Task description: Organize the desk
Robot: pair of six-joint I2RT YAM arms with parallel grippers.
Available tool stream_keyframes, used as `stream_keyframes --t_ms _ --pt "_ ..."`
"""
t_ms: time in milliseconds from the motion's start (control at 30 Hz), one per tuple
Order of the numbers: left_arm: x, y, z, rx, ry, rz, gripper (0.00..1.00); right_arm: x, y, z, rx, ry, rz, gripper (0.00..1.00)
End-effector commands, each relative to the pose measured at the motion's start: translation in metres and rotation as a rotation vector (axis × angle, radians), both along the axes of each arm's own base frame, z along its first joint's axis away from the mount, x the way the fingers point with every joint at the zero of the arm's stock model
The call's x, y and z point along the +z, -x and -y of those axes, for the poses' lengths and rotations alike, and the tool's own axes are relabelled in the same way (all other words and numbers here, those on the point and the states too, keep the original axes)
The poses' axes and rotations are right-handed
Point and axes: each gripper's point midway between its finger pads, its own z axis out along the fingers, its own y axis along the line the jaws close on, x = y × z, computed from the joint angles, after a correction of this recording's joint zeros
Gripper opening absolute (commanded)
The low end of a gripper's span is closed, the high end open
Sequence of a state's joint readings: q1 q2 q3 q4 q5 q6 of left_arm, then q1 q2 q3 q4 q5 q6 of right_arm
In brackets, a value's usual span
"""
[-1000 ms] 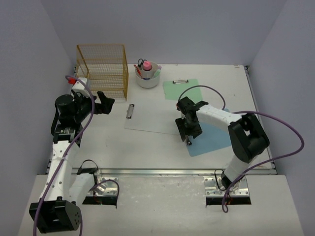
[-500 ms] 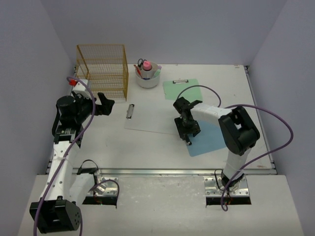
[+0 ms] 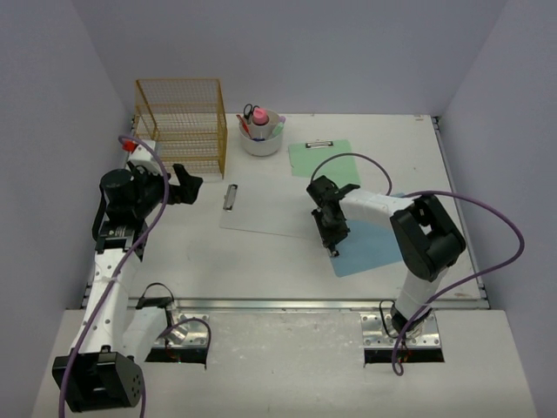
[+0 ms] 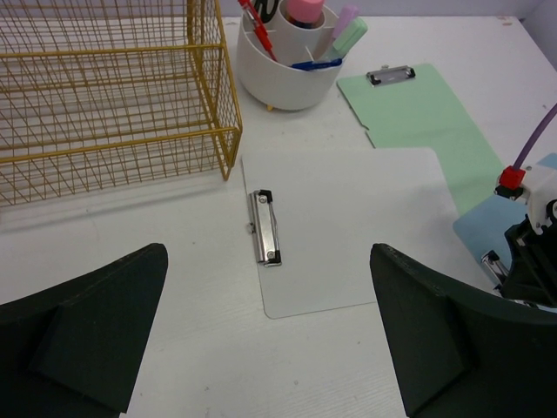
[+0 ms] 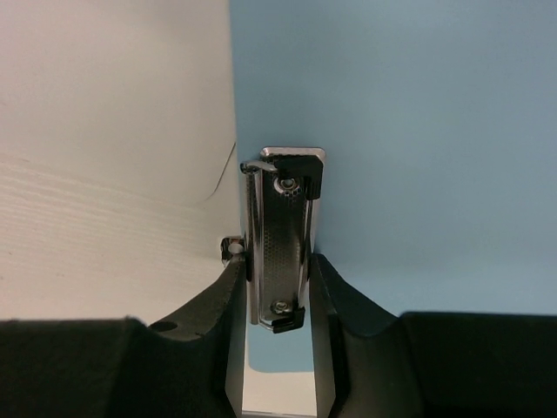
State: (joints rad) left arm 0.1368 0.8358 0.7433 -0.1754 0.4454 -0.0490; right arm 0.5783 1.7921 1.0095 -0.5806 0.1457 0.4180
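Note:
The white desk (image 3: pixel 261 261) holds three clipboards: a white one (image 3: pixel 270 205), a green one (image 3: pixel 322 158) and a blue one (image 3: pixel 370 244). My right gripper (image 3: pixel 332 235) is down at the blue clipboard's left edge. In the right wrist view the gripper (image 5: pixel 278 279) is shut on that clipboard's metal clip (image 5: pixel 280 248), a finger pressing each long side. My left gripper (image 3: pixel 187 183) is open and empty, held above the desk beside the wire basket. The left wrist view shows its wide-apart jaws over the white clipboard (image 4: pixel 357 226) and its clip (image 4: pixel 265 226).
A gold wire basket (image 3: pixel 181 122) stands at the back left. A white round holder (image 3: pixel 261 131) with scissors and pens sits beside it. The green clipboard (image 4: pixel 418 113) lies behind the blue one (image 4: pixel 487 226). Lavender walls enclose the desk; a metal rail runs along its front.
My right wrist has turned and shifted slightly left, and its jaws have narrowed onto the blue clipboard's clip. The left arm has barely moved.

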Motion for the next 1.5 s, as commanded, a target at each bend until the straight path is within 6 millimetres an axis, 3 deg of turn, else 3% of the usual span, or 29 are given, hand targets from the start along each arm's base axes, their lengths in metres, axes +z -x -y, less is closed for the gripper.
stream_keyframes --t_ms 0,67,200,333,400,567,767,933,1467 --pt "0.021 -0.002 0.012 -0.078 -0.014 0.084 1.00 0.014 0.013 -0.012 0.039 -0.080 -0.045 0.00" --pt "0.024 0.000 0.018 -0.125 -0.034 0.106 1.00 0.027 0.012 -0.021 0.071 -0.132 -0.041 0.00" --pt "0.034 0.025 0.061 -0.450 -0.197 0.257 1.00 0.075 0.011 -0.051 0.152 -0.306 -0.018 0.00" --pt "0.018 0.056 0.101 -0.765 -0.542 0.463 1.00 0.111 0.013 -0.072 0.208 -0.440 -0.002 0.00" --pt "0.015 0.073 0.113 -0.882 -0.643 0.580 1.00 0.127 0.021 -0.081 0.238 -0.517 -0.024 0.00" --pt "-0.015 0.109 0.136 -1.213 -0.875 0.820 0.98 0.153 0.036 -0.095 0.294 -0.634 -0.052 0.00" --pt "-0.026 0.143 0.177 -1.471 -0.942 1.037 0.93 0.165 0.057 -0.106 0.312 -0.749 -0.156 0.00" --pt "-0.030 0.154 0.209 -1.599 -0.922 0.995 0.87 0.173 0.062 -0.113 0.310 -0.806 -0.197 0.00" --pt "-0.037 0.158 0.269 -1.649 -0.968 1.085 0.68 0.174 0.067 -0.121 0.274 -0.854 -0.276 0.00"
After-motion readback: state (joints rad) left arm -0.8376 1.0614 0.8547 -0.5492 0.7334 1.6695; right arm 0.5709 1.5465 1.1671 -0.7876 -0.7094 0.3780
